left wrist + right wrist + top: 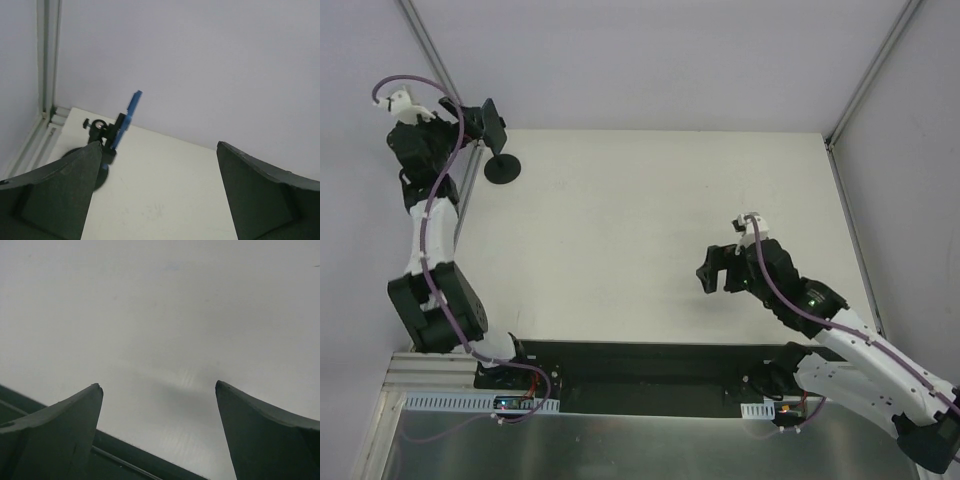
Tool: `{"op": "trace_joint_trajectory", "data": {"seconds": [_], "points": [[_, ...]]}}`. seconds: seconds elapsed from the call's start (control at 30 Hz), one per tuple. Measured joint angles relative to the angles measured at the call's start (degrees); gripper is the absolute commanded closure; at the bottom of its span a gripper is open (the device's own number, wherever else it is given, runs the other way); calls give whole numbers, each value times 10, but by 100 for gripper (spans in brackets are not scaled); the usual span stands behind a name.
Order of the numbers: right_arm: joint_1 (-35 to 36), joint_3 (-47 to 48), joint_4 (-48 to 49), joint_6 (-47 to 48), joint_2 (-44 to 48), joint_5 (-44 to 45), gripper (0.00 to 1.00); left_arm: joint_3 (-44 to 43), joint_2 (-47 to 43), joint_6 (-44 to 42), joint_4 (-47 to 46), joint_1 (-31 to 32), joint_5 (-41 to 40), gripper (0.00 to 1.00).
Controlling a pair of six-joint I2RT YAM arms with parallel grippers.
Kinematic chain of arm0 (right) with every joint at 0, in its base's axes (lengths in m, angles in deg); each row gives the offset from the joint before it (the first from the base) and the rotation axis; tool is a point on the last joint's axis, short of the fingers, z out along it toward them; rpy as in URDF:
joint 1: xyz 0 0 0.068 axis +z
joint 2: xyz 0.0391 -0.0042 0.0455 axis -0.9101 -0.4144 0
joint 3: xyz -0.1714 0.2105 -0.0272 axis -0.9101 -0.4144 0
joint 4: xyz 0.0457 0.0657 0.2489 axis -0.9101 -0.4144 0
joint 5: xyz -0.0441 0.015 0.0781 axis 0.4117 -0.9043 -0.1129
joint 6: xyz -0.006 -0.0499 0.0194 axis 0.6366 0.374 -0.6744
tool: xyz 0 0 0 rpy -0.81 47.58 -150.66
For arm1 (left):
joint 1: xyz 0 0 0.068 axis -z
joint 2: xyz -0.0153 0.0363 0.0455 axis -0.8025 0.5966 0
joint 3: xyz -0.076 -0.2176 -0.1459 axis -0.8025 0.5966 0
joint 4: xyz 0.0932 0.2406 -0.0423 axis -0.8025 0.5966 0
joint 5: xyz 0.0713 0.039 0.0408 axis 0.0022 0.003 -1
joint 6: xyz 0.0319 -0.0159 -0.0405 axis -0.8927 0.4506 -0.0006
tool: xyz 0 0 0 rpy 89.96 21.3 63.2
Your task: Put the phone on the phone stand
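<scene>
The phone (131, 111), a thin slab seen edge-on with a blue sheen, sits tilted in the clamp of the phone stand (101, 129) near the far left corner. In the top view the stand's round base (503, 168) rests on the table, with the dark phone (491, 121) above it. My left gripper (157, 146) is open and empty. It is just back from the stand, whose base shows past the left fingertip (92, 150). It is hard to tell apart from the phone in the top view (468, 128). My right gripper (159, 386) is open and empty, hovering over bare table at mid right (715, 270).
A metal frame post (47, 60) stands at the far left corner, right beside the stand and the left arm. Another post (870, 75) stands at the far right. A dark strip (125, 460) runs along the table's near edge under the right gripper.
</scene>
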Motion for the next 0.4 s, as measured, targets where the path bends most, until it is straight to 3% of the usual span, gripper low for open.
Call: {"op": "trace_joint_trajectory", "data": {"seconds": [0.17, 0.4], "points": [[-9, 82, -150, 13, 51, 136, 4, 61, -182, 100, 52, -25, 80, 10], [-9, 288, -241, 120, 149, 238, 4, 5, -297, 125, 159, 83, 213, 7]]}}
